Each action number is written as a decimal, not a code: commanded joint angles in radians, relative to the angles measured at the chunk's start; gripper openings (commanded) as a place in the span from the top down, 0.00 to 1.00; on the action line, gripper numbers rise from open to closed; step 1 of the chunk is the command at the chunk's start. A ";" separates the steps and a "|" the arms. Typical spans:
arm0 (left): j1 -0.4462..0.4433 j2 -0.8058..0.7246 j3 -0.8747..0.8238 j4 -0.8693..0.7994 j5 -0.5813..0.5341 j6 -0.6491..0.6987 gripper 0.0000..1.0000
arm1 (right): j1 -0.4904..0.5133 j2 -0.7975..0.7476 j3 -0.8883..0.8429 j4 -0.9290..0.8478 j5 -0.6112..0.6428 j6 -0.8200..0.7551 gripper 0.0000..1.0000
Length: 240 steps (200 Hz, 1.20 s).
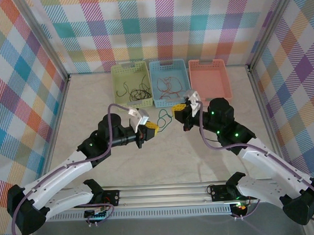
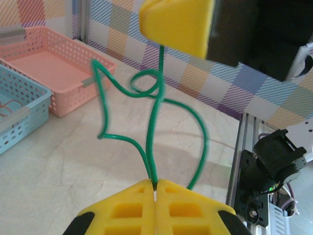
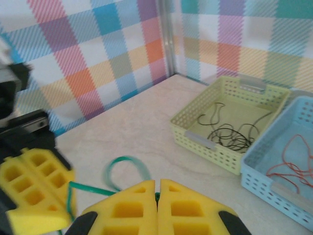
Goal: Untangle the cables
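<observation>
Both sets of jaws are over the middle of the counter (image 1: 84, 109), just in front of the baskets, facing each other and close together.

Left jaws: clenched on the green cable (image 2: 155, 128). In the left wrist view I see the strand run straight into the seam between the yellow pads (image 2: 127, 210).

Right jaws: also clenched, on the same green cable. In the right wrist view green shows at the pad seam, and in the left wrist view the strand rises to the underside of their yellow pad.

The cable between the two grips is lifted off the counter. It has one small closed loop near the right jaws, a sharp kink out to the side, and a wider slack bend curving back down.

Rest of the cables:
- Black cables (image 1: 138, 92) lie bunched in the yellow-green basket (image 1: 114, 85).
- Red cables (image 1: 166, 86) lie in the blue basket (image 1: 169, 102).
- The pink basket (image 1: 210, 79) sits at the right end of the row, touching the blue one.
</observation>
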<state>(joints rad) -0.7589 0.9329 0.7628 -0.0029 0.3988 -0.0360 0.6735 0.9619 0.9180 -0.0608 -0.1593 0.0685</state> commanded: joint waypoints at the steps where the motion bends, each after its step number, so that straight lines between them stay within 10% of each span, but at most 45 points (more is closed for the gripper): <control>1: -0.016 -0.059 -0.048 -0.074 -0.013 -0.043 1.00 | -0.064 -0.018 0.005 0.038 0.129 0.073 1.00; 71: -0.016 -0.214 -0.101 -0.125 -0.164 -0.121 1.00 | -0.311 -0.009 -0.008 0.023 0.173 0.230 1.00; 123: -0.014 -0.404 -0.088 -0.340 -0.536 -0.201 1.00 | -0.504 -0.005 -0.052 0.016 0.255 0.317 1.00; 189: -0.013 -0.547 -0.064 -0.463 -0.746 -0.225 1.00 | -0.578 -0.011 -0.091 0.011 0.314 0.346 1.00; 240: -0.014 -0.575 -0.105 -0.404 -0.702 -0.224 1.00 | -0.592 -0.006 -0.105 0.029 0.276 0.368 1.00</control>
<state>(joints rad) -0.7719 0.3702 0.6662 -0.3923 -0.2401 -0.2584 0.1310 0.9600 0.8238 -0.0711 -0.0010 0.4274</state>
